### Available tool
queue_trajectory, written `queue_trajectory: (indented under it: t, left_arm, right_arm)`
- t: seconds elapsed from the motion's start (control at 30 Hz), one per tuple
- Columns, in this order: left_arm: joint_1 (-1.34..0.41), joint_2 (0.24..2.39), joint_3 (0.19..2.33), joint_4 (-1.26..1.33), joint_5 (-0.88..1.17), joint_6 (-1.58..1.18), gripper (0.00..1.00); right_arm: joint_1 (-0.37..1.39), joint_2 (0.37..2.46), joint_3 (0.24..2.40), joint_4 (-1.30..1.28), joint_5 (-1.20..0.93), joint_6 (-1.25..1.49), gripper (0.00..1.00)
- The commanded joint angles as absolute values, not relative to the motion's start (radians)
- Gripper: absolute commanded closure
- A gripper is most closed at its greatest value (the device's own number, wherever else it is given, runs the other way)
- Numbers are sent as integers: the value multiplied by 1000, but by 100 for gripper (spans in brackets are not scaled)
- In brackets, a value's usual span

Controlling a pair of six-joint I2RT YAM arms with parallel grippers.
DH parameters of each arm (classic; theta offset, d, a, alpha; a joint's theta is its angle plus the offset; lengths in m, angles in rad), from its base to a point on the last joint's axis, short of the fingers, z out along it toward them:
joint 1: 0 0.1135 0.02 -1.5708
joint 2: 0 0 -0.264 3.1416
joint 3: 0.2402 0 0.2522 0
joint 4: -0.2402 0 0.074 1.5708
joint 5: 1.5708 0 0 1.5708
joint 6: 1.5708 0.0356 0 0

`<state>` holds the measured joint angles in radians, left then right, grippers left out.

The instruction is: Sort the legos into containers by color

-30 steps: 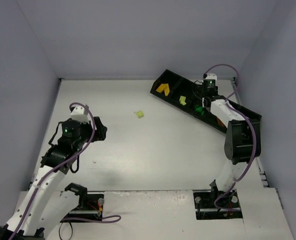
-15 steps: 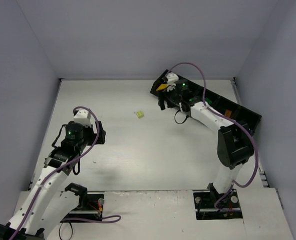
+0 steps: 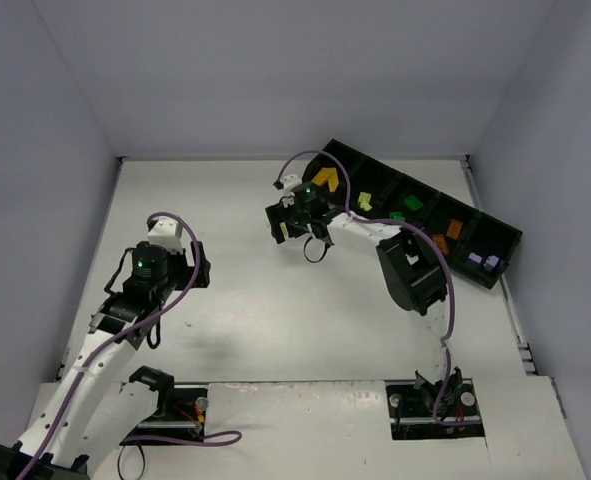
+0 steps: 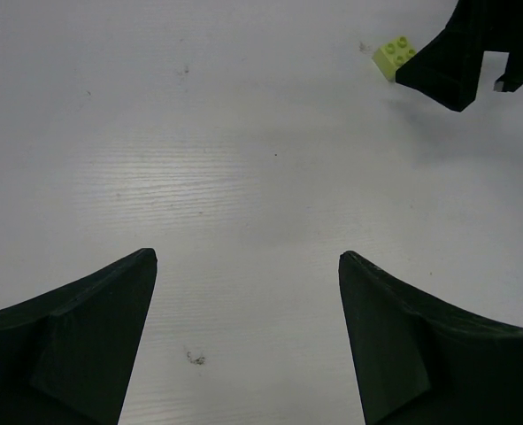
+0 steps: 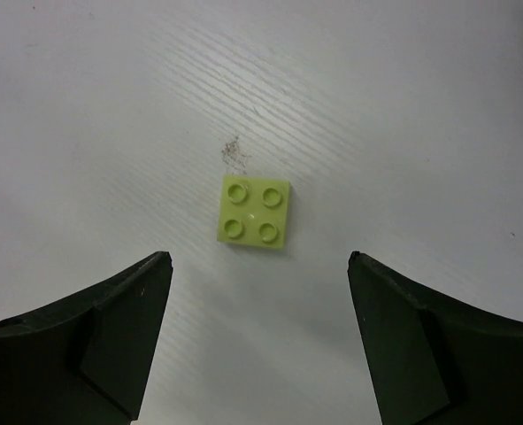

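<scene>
One lime lego (image 5: 254,212), a flat square piece with four studs, lies alone on the white table. My right gripper (image 5: 257,257) hangs just above it, open, with the brick slightly ahead of the fingertips and touching neither. In the top view the right gripper (image 3: 280,225) covers this brick. The left wrist view has the same lime lego (image 4: 394,57) at the upper right, beside the right gripper's fingers (image 4: 460,62). My left gripper (image 4: 248,255) is open over bare table, well to the left (image 3: 203,265). Other legos lie in the black tray (image 3: 430,188): yellow (image 3: 325,178), lime (image 3: 365,200), green (image 3: 397,216), orange (image 3: 453,228), lilac (image 3: 483,261).
The long black tray with its row of compartments runs diagonally along the back right, next to the right wall. Grey walls close in the table on the left, back and right. The right arm stretches across the table's middle from its base at the near edge.
My right arm has swung left from the tray to above the lone lime brick, and its jaws have opened wider. The left arm shifted only slightly.
</scene>
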<state>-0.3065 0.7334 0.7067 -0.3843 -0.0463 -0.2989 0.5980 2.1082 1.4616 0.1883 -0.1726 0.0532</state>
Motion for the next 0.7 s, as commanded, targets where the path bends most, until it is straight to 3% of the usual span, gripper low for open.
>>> queue_trajectory:
  t: [0.0, 0.13, 0.23, 0.33, 0.37, 0.47, 0.67]
  left_arm:
    - [-310, 742, 726, -328, -63, -287, 23]
    - [-310, 752, 727, -331, -66, -287, 23]
    - [-308, 758, 730, -339, -71, -287, 23]
    - [-310, 759, 732, -344, -75, -287, 23]
    - [-310, 761, 732, -344, -75, -287, 23]
    - [-310, 759, 732, -342, -74, -287, 23]
    - [-310, 759, 733, -342, -72, -287, 23]
  right_arm:
    - [620, 2137, 1561, 285, -89, 89, 23]
    - [634, 2203, 1624, 287, -66, 69, 26]
    - [641, 2233, 1640, 285, -29, 72, 39]
    - [641, 2243, 1638, 287, -6, 77, 61]
    - [641, 2240, 1637, 287, -3, 74, 76]
    - [635, 2223, 1635, 290, -3, 64, 100]
    - [601, 2110, 1609, 322, 87, 40, 100]
